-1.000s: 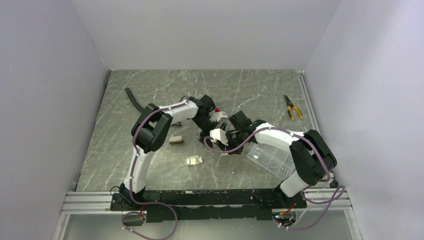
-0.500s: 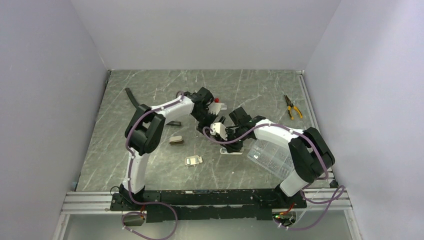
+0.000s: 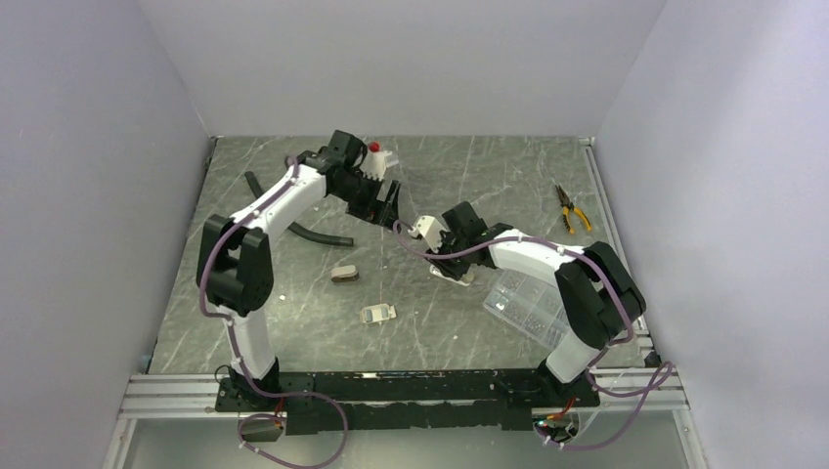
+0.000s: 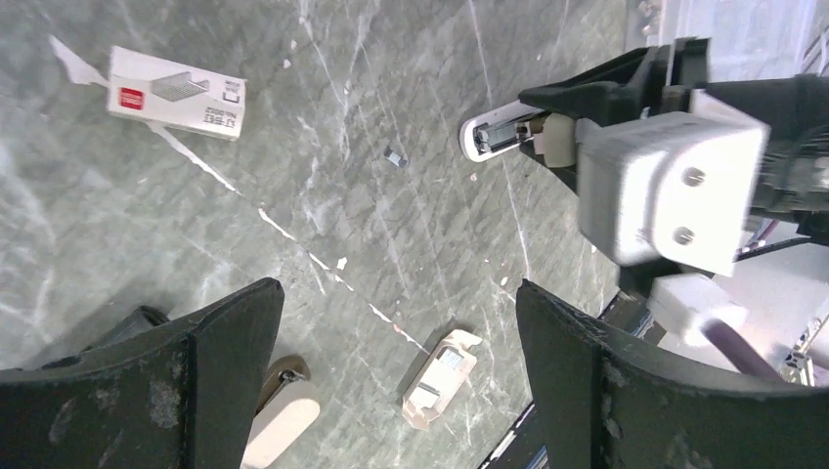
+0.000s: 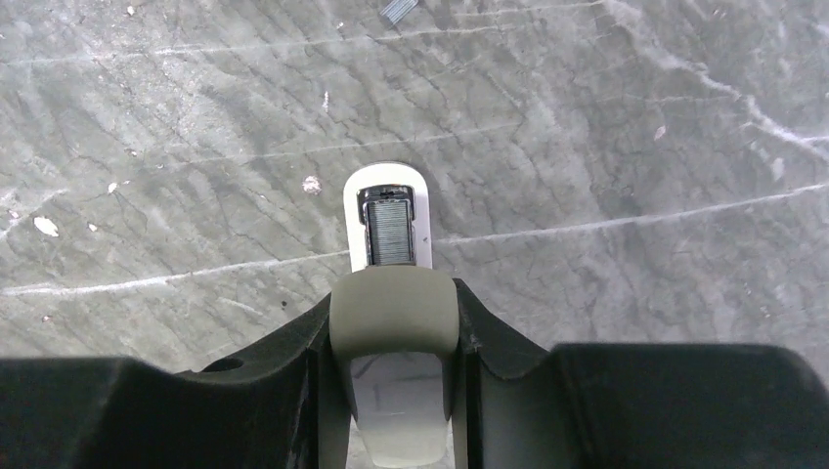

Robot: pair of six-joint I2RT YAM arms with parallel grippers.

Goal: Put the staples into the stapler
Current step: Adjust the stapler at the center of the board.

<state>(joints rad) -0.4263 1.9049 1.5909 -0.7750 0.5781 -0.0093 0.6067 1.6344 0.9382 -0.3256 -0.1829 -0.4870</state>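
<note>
Stapler (image 5: 388, 195) is held in my right gripper (image 5: 394, 327); the fingers are drawn in narrow on its back part, one on each side of the olive-grey top arm (image 5: 394, 303). In the top view it (image 3: 455, 278) sits about the middle of the table, a little to the right, low over the surface; whether the white base touches the table I cannot tell.

The relation that matters is the long axis. It lies flat, across the steeply downward line of my right fingers; the front end points away from the wrist, toward the left side as far as the top view lets me judge. The front of the channel is uncovered, and a grey strip of staples (image 5: 389, 233) lies inside it; so I judge the loading is nearly done and the top arm must yet come down over the channel.

My left gripper (image 3: 383, 200) is well apart, to the far left of the stapler; its jaws stand wide with nothing between them (image 4: 396, 293). From there the stapler lies to the right and nearer, and its front tip (image 4: 494, 137) shows past my right fingers. The right arm is clearly the nearer one; if the left must press the top arm, it has to cross toward the near right first.
</note>
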